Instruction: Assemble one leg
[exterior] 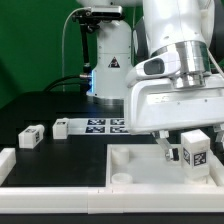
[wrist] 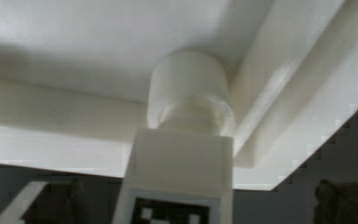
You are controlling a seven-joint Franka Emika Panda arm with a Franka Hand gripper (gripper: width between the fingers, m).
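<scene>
My gripper (exterior: 190, 153) is open around a leg (exterior: 196, 151), a small white block with a black-and-white tag on its face. The leg stands upright on the large white square panel (exterior: 140, 170), near the raised rim on the exterior view's right. In the wrist view the leg (wrist: 181, 130) runs between my fingers (wrist: 44, 200), its rounded end pointing into a corner of the panel (wrist: 87, 60) by the rim. The leg touches the panel.
Two more legs (exterior: 32, 136) (exterior: 60, 127) lie on the dark table toward the exterior view's left. The marker board (exterior: 104, 124) lies behind the panel. A white part (exterior: 6, 160) shows at the left edge. A second robot arm (exterior: 108, 60) rises at the back.
</scene>
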